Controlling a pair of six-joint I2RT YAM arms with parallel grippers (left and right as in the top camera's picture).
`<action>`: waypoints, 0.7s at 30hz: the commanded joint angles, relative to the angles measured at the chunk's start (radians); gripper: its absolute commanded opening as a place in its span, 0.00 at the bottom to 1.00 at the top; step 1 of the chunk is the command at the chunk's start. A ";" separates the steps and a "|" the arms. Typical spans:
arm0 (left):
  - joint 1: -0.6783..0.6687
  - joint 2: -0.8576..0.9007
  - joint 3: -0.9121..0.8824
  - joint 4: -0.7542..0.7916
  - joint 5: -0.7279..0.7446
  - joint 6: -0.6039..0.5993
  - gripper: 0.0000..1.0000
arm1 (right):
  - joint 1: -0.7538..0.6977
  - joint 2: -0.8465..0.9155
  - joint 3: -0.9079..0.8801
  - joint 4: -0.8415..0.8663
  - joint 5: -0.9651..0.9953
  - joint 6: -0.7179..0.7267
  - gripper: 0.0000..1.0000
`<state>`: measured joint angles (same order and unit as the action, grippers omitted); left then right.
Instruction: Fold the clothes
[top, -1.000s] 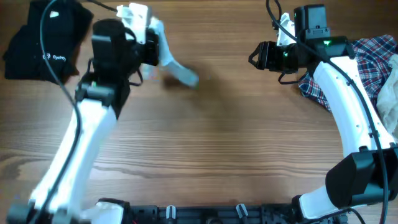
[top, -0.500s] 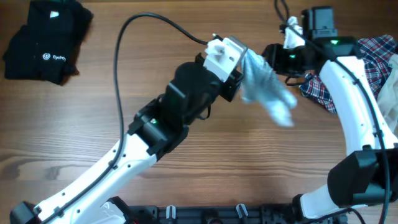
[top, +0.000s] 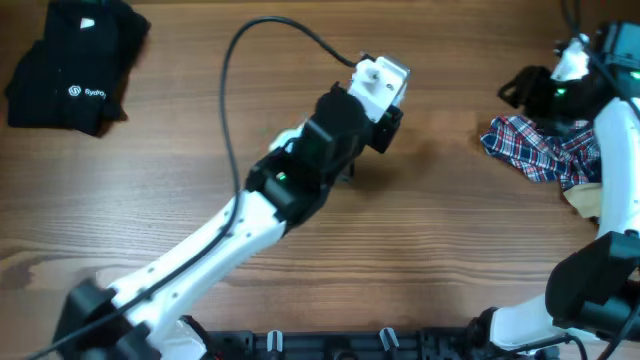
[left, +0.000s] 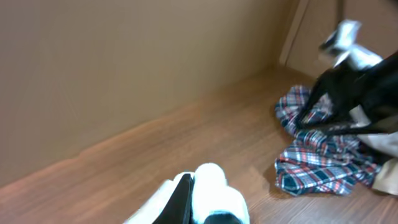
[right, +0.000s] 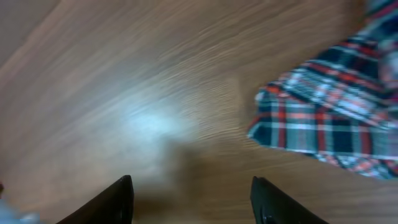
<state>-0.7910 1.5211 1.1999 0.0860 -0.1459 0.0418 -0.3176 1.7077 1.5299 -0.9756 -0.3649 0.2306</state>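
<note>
Black logo garments (top: 68, 62) look folded at far left, but the red-blue-white plaid shirt (top: 540, 150) lies crumpled at right against a beige piece (top: 583, 200), so most folding remains; left gripper (left: 189, 196) pinched closed, holding a white cloth, right gripper (right: 194, 200) half-spread, empty.

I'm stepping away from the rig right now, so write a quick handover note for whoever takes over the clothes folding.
Left gripper: shut, out over mid-table, a white cloth held in it.
Right gripper: open, empty, above bare wood beside the plaid shirt.
Clothes: plaid shirt crumpled at the table's right end, beige piece against it; black logo garment at the far left corner.
Done: the black one looks folded.
Left: fold the plaid shirt and beige piece.
</note>
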 joint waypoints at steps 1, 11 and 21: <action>-0.006 0.036 0.005 0.072 -0.011 -0.060 0.04 | -0.040 -0.008 -0.006 0.003 0.009 0.021 0.61; -0.026 0.039 0.005 0.182 -0.130 -0.151 0.04 | -0.048 -0.008 -0.006 -0.010 0.009 0.034 0.61; 0.220 0.169 0.005 -0.372 -0.227 -0.443 0.25 | -0.048 -0.008 -0.006 -0.010 0.001 0.035 0.61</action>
<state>-0.6487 1.6005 1.2053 -0.2008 -0.3302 -0.2798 -0.3656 1.7077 1.5280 -0.9840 -0.3618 0.2501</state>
